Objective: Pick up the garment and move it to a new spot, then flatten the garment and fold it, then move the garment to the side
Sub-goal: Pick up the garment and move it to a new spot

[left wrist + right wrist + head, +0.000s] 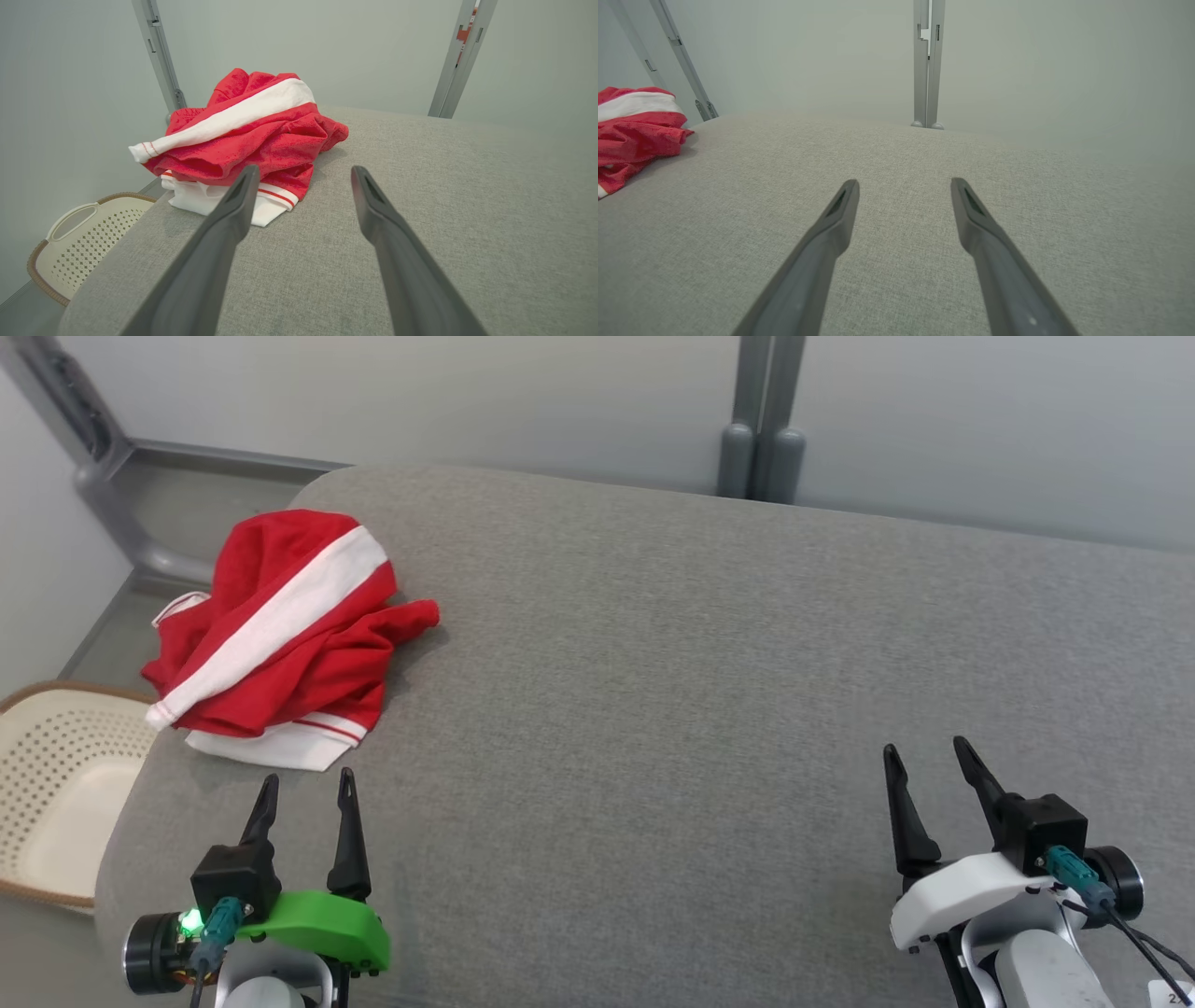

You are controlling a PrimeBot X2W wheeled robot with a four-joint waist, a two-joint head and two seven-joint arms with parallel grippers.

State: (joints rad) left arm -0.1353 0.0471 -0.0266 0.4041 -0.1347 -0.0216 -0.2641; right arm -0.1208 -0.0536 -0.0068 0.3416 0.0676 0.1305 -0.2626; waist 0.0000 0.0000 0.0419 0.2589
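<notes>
Garment (285,635): crumpled at grey surface's (653,709) left edge, beside basket (56,747).
Left gripper (309,775): fingers spread wide, empty.
Right gripper (924,744): likewise.
Risk: a shallow pinch could drag cloth overboard.

The grey fabric bench (653,709) carries a crumpled red-and-white garment (289,635), just ahead of the left claw (309,777), well left of the right claw (924,745).

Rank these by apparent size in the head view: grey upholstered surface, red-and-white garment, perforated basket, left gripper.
1. grey upholstered surface
2. red-and-white garment
3. perforated basket and left gripper: unranked; basket partly hidden, gripper nearer the camera.
</notes>
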